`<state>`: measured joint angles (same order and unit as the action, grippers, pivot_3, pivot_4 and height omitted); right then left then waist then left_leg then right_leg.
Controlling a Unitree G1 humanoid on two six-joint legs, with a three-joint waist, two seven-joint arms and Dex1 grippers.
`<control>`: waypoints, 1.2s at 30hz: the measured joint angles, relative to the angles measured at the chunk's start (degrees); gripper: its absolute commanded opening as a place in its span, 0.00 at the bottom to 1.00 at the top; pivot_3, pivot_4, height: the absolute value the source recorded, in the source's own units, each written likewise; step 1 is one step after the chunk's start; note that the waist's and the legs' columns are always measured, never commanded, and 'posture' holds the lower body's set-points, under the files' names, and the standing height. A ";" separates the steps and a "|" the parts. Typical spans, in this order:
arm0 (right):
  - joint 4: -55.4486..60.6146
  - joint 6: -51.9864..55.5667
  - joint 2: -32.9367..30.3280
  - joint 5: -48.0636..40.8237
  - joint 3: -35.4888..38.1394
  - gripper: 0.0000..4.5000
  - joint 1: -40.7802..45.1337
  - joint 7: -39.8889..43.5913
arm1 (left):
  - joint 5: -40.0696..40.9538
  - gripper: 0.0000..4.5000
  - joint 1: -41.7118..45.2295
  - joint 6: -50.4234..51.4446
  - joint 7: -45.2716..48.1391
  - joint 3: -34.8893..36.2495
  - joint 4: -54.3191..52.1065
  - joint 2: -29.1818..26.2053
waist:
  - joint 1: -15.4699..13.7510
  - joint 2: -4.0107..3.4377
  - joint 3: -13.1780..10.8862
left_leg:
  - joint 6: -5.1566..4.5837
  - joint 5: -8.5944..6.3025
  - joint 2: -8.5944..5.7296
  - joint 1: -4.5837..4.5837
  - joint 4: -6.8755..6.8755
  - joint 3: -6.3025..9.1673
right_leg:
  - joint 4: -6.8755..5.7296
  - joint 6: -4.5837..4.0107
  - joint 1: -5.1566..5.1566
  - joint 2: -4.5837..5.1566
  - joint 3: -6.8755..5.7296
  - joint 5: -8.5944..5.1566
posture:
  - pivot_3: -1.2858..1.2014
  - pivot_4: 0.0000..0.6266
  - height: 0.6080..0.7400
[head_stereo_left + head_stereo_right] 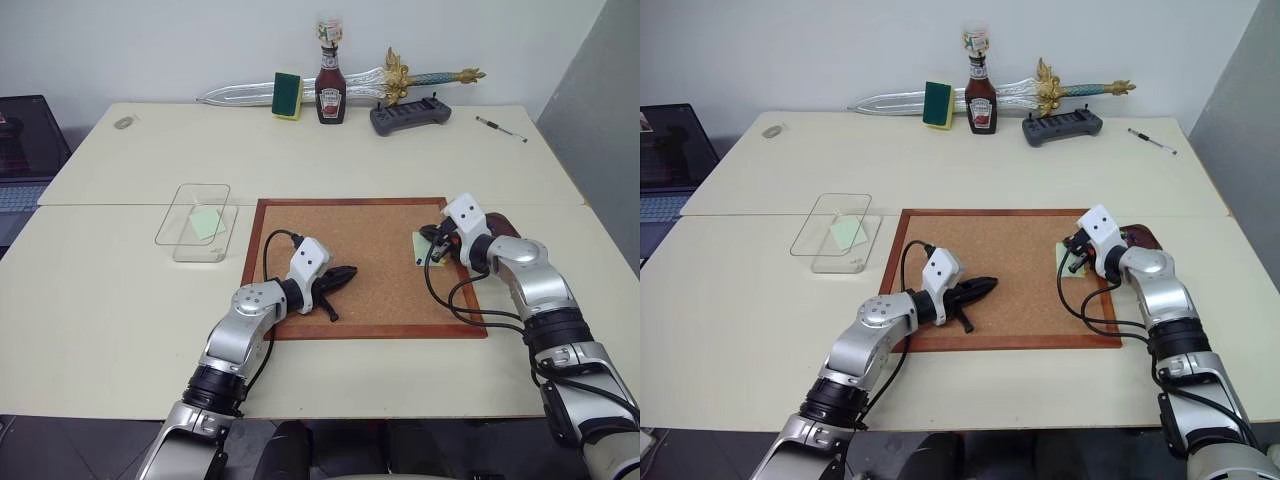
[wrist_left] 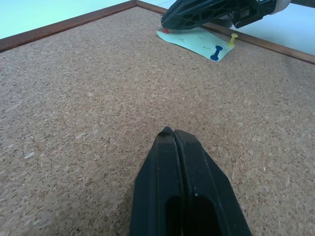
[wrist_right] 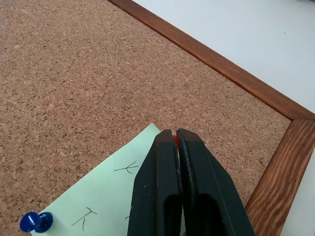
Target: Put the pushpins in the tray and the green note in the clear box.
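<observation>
A: The corkboard point(image 1: 370, 262) looks rough and speckled, matt cork in a smooth reddish wood frame point(image 3: 231, 73). The green note point(image 3: 98, 206) is thin matt paper.

B: And the 2 grippers' fingers point(image 2: 182, 196)?

A: Smooth black plastic with a slight sheen. The blue pushpin point(image 3: 35, 222) is glossy plastic; the clear box point(image 1: 196, 221), left of centre, is transparent plastic

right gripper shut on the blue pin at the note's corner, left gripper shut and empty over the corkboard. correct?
Not quite: the right gripper is shut on the red pushpin, whose head shows between its fingertips in the right wrist view. The blue pushpin stands free in another corner of the green note. The left gripper is indeed shut and empty over the corkboard.
</observation>
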<state>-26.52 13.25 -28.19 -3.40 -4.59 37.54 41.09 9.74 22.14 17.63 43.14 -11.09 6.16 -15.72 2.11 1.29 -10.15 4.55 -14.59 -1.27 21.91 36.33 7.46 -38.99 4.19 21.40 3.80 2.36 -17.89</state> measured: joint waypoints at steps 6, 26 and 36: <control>4.97 -0.04 -0.02 -0.74 2.16 0.01 -0.39 -1.30 | -0.43 0.00 -0.16 1.21 0.06 -0.65 -0.92 -0.85 | 0.36 -0.05 0.03 | 0.00 0.00 0.00 -0.02 0.00 0.02 | 0.00 0.00 -0.03 0.00 -0.01 0.00 | 0.52 0.24 1.00; 13.82 11.51 -4.64 -5.97 16.93 0.01 -10.49 -9.40 | -0.79 0.00 -1.18 1.83 0.22 -1.19 -2.28 -1.11 | 0.33 -0.25 0.15 | -0.01 -0.01 0.00 -0.03 -0.02 -0.07 | 0.00 0.00 -0.05 0.02 0.06 0.00 | 0.52 0.24 1.00; 13.88 16.36 -4.58 -8.75 19.84 0.05 -13.32 -12.43 | -0.91 0.00 -0.94 1.54 0.34 -1.66 -1.81 -1.17 | 0.32 -0.46 0.28 | -0.01 0.00 -0.02 -0.04 0.00 -0.11 | 0.00 0.01 -0.08 0.03 0.09 0.00 | 0.52 0.24 1.00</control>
<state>-12.64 29.61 -32.77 -12.15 15.25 24.22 28.66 8.83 21.20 19.17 43.48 -12.76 4.35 -16.89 2.43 0.83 -9.87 4.54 -14.60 -1.29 21.87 36.32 7.35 -38.98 4.20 21.32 3.82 2.45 -17.89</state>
